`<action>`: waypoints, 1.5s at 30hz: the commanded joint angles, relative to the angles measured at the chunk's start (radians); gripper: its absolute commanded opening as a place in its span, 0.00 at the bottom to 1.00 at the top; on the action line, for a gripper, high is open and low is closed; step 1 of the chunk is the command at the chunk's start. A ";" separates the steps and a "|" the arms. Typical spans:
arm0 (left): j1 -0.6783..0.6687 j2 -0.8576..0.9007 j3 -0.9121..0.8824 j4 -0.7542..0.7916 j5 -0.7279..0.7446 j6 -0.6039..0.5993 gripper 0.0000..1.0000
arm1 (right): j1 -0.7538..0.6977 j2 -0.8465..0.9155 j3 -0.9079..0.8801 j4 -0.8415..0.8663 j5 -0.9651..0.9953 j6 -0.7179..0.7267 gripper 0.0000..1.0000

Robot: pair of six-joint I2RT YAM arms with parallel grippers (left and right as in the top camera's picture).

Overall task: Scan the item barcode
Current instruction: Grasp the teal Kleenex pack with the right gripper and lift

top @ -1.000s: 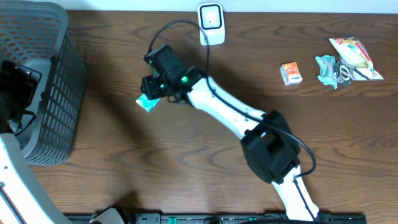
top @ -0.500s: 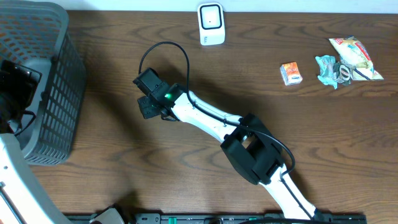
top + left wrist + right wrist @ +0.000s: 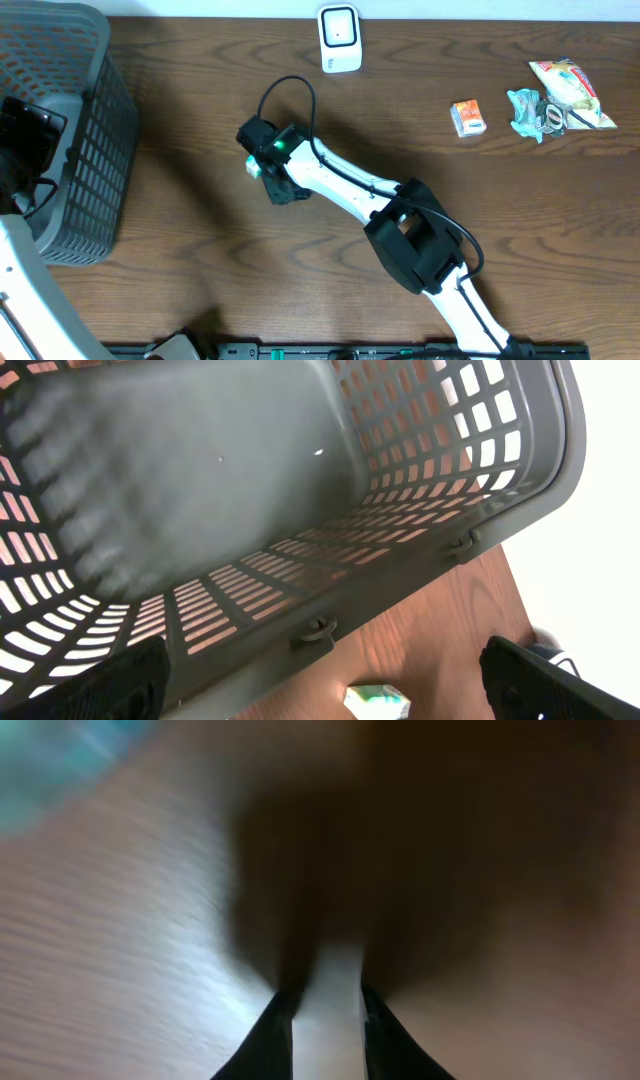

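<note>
Overhead, a dark wooden table (image 3: pixel 180 260) carries a grey slotted basket (image 3: pixel 100 150) at its left end. The right arm (image 3: pixel 340 185) reaches from the near edge to left of the middle. The left arm (image 3: pixel 22 140) hangs over the basket. A white scanner (image 3: pixel 339 38) stands at the far edge, with crumpled snack packets (image 3: pixel 570 95) and a small orange box (image 3: pixel 467 118) well off to the right.

The small white-and-teal packet (image 3: pixel 252 167) lies on the table, right against the head of the right arm.

The left gripper (image 3: pixel 322 670) has its fingers spread wide above the basket. The right gripper (image 3: pixel 330 1020) is blurred. Its dark fingers (image 3: pixel 275 1040) stand close, with a thin pale strip between them. I cannot tell whether they clamp anything.
</note>
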 commanded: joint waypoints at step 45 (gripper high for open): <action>0.003 -0.005 0.014 -0.002 -0.005 -0.008 0.97 | -0.025 -0.016 -0.009 0.316 0.080 0.026 0.52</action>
